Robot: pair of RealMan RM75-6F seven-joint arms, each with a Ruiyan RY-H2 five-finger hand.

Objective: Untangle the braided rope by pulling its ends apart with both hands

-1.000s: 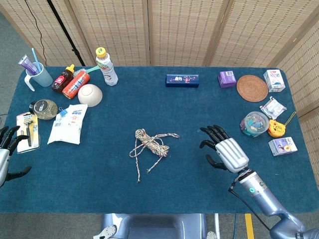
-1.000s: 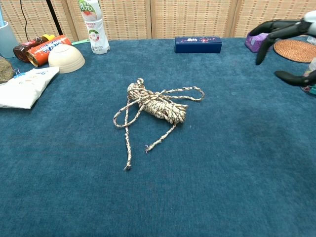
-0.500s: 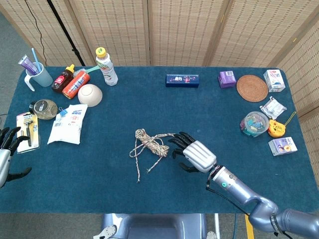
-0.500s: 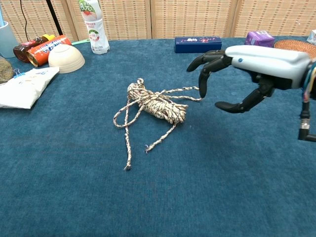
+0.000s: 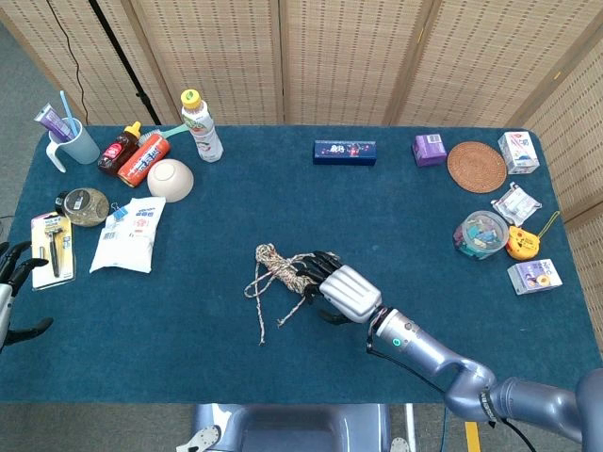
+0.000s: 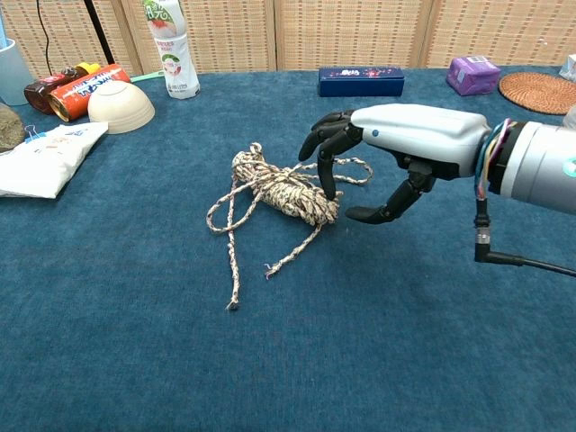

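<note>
While the braided rope (image 5: 281, 273) lies bundled near the middle of the blue tabletop (image 5: 283, 358), loose ends trailing toward the near edge, the right robot hand (image 6: 396, 144) hovers at the bundle's right end. Its fingers (image 6: 326, 144) are spread and curved down, tips at the rope, thumb apart, nothing held. The left robot hand (image 5: 11, 282) sits at the far left edge, fingers apart, empty.
</note>
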